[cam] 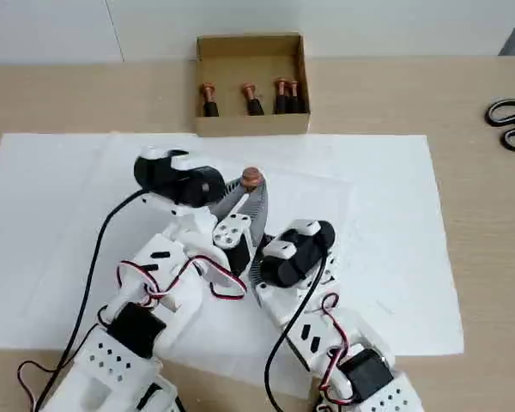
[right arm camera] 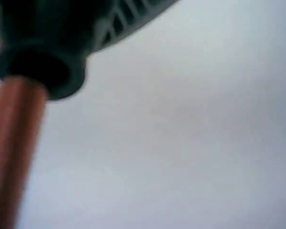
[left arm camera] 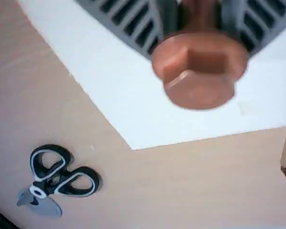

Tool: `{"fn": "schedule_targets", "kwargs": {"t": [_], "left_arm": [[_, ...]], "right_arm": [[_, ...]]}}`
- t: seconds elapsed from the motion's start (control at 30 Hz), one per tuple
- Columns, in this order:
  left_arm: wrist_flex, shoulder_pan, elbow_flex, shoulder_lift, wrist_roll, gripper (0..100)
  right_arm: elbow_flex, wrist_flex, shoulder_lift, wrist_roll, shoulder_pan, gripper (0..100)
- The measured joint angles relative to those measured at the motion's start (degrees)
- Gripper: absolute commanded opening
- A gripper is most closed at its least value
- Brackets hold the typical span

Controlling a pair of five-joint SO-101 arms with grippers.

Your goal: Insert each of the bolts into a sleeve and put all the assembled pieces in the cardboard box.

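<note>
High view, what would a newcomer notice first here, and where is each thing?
A copper bolt is held up over the white sheet where the two arms meet, its shank's tip at the opening of a black sleeve. Beyond it, the cardboard box holds four assembled pieces in a row. Scissors lie at the table's far right.

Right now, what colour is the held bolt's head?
Copper-orange bolt head, best in the left wrist view.

copper bolt [left arm camera: 200,71], black sleeve [right arm camera: 38,67], brown cardboard box [cam: 251,126], white paper [cam: 386,223], black scissors [left arm camera: 62,175], tan wooden table [cam: 69,94]
</note>
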Motion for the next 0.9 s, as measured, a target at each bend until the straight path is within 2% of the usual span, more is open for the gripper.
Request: {"fn": "schedule_targets", "kwargs": {"t": [0.6,0.9], "left_arm": [[0.26,0.09,2.9,-0.09,-0.18,1],[9.14,0.35,2.81,-0.88,-2.73,1]], "right_arm": [[0.09,0.0,0.0,0.0,-0.18,0.4],[0.18,0.0,0.09,-0.09,-0.35,0.4]]}}
